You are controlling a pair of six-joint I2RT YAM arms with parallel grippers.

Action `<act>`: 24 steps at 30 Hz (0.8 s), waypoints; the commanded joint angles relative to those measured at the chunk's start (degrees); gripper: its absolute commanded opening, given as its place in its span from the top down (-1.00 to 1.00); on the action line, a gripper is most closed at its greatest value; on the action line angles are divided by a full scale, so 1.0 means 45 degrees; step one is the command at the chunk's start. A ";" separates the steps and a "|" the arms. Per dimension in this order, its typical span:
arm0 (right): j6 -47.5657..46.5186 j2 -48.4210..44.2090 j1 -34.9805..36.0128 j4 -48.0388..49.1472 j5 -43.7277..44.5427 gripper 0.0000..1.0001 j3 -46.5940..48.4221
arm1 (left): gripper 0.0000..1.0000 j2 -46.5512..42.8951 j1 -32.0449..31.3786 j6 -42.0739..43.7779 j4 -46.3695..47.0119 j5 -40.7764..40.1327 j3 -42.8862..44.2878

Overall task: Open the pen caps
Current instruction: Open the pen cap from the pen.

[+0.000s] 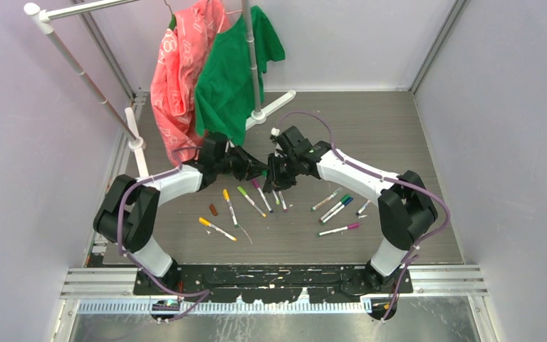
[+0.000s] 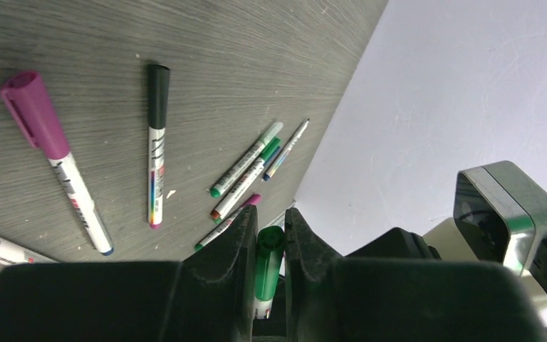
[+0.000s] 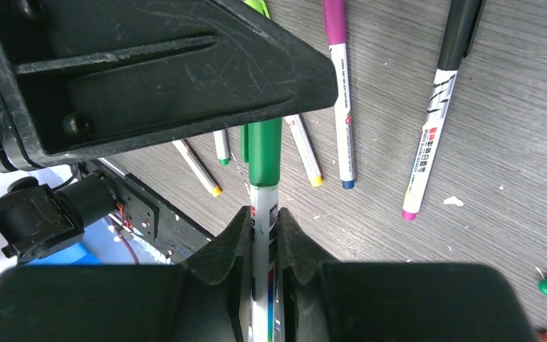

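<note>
Above the table's middle, both grippers hold one green pen between them. My left gripper (image 2: 271, 226) is shut on its green cap (image 2: 268, 265). In the right wrist view that same green cap (image 3: 264, 151) runs into the left gripper's black body (image 3: 149, 71). My right gripper (image 3: 263, 217) is shut on the pen's white barrel (image 3: 262, 246). Seen from above, the left gripper (image 1: 258, 171) and the right gripper (image 1: 275, 175) meet tip to tip. Several more pens lie capped on the table below, among them a magenta one (image 2: 50, 153) and a black one (image 2: 157, 149).
Pens fan out on the table in front of the arms, from a yellow one (image 1: 217, 229) to a magenta one (image 1: 340, 229), with a loose brown cap (image 1: 213, 209) beside them. A white rack pole (image 1: 253, 64) carries a red garment (image 1: 181, 71) and a green garment (image 1: 235, 71) behind the grippers.
</note>
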 commanded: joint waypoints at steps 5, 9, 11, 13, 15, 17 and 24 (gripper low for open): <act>-0.1337 -0.0746 0.0118 -0.1532 0.1668 0.98 -0.0222 | 1.00 0.0133 0.0344 0.0427 -0.2879 -0.2390 0.2118; -0.2273 -0.0833 0.0312 -0.2472 0.3687 0.97 -0.0340 | 1.00 0.1012 0.0544 -0.0344 -0.3700 -0.3167 0.3336; -0.2432 -0.0926 0.0349 -0.2630 0.4678 0.98 -0.0524 | 1.00 0.1522 0.0573 -0.0658 -0.4063 -0.3381 0.4101; -0.2525 -0.0960 0.0398 -0.2666 0.5463 0.97 -0.0728 | 1.00 0.2057 0.0558 -0.0730 -0.4572 -0.3578 0.4947; -0.2578 -0.1026 0.0434 -0.2702 0.6281 0.97 -0.0898 | 1.00 0.2498 0.0557 -0.0863 -0.5099 -0.3813 0.5678; -0.2579 -0.1005 0.0478 -0.2670 0.6911 0.97 -0.1048 | 1.00 0.2787 0.0544 -0.1269 -0.5217 -0.4010 0.6007; -0.2514 -0.0397 0.0677 -0.2357 0.8462 0.97 -0.1373 | 1.00 0.3597 0.0519 -0.2964 -0.4396 -0.4086 0.6330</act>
